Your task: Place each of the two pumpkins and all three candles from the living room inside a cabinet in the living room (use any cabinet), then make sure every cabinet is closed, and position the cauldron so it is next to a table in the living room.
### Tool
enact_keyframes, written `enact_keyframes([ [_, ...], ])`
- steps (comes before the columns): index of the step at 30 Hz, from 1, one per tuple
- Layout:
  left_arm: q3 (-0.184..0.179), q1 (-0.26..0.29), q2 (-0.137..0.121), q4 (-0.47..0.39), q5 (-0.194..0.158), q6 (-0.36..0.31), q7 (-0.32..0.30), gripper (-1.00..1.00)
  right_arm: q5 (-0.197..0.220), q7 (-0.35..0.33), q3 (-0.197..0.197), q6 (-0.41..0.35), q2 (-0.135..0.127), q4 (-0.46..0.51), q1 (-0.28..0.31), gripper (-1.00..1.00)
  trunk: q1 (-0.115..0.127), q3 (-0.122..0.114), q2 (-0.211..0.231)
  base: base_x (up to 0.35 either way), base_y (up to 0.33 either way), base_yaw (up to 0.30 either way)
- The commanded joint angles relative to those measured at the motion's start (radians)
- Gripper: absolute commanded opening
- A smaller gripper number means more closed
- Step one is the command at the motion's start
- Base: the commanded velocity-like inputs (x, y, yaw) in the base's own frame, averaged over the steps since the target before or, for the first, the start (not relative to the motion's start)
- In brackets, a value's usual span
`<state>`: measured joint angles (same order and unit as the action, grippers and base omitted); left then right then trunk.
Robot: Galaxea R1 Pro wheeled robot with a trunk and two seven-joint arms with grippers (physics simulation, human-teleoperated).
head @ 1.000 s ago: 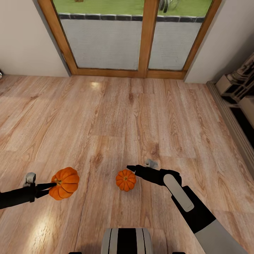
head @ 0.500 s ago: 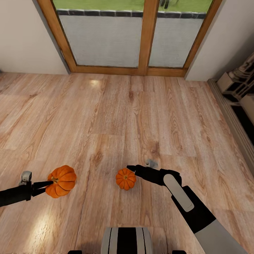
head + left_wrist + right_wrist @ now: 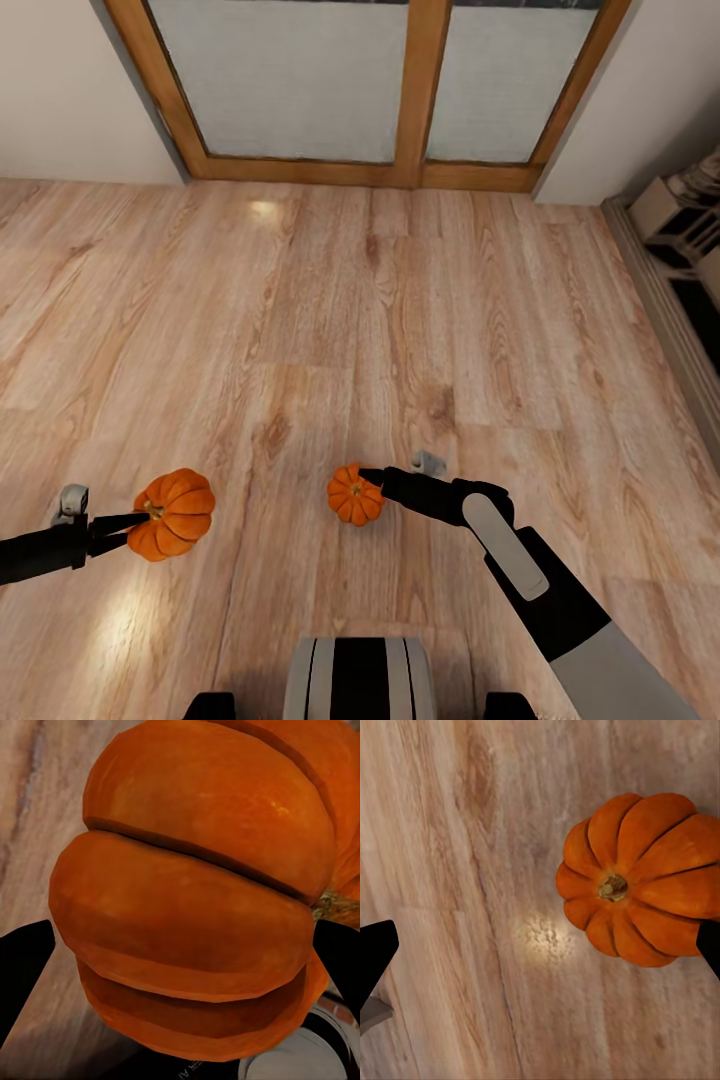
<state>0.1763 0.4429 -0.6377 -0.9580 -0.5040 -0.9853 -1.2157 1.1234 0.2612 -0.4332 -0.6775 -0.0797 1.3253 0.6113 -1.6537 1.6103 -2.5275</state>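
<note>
One bright-orange pumpkin (image 3: 172, 513) hangs above the wooden floor at the lower left, with my left gripper (image 3: 138, 524) shut on it. In the left wrist view that pumpkin (image 3: 187, 907) bulges between the two black fingers (image 3: 22, 964). The second pumpkin (image 3: 353, 494) rests on the floor near the middle, stem up, just left of my right gripper (image 3: 377, 480). In the right wrist view this pumpkin (image 3: 637, 881) lies close to one finger, and the right gripper (image 3: 540, 945) is open with its fingers (image 3: 375, 952) far apart. Candles, cabinet, cauldron and table are out of view.
A wood-framed glass door (image 3: 412, 90) spans the far wall between white walls. A pale shelf unit (image 3: 685, 225) and a dark strip run along the right edge. Wooden floor (image 3: 330, 300) stretches ahead. My own base (image 3: 358, 680) shows at the bottom.
The whole view has slid away from the door, so the camera moved. My left gripper and its pumpkin shifted slightly left and up. The floor pumpkin now sits nearer my right fingertip.
</note>
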Motion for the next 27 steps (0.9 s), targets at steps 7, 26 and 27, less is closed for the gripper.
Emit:
enact_keyframes([
  [7,0.0,0.0,0.0,-0.001,-0.004,-0.007,-0.001,-1.0,0.004,0.019,0.0,0.0,0.003,-0.005,0.001,1.0,-0.003,0.028,-0.002,0.0,0.0,0.0],
  [26,0.0,0.0,0.0,-0.007,-0.004,-0.007,-0.001,-1.0,0.008,0.068,0.027,0.023,-0.004,-0.015,0.001,1.0,-0.01,0.086,-0.005,0.0,0.0,0.0],
  [27,0.0,0.0,0.0,-0.013,-0.004,-0.007,-0.001,-1.0,0.005,0.066,0.053,0.03,-0.002,-0.016,0.001,1.0,-0.01,0.09,-0.006,0.0,0.0,0.0],
])
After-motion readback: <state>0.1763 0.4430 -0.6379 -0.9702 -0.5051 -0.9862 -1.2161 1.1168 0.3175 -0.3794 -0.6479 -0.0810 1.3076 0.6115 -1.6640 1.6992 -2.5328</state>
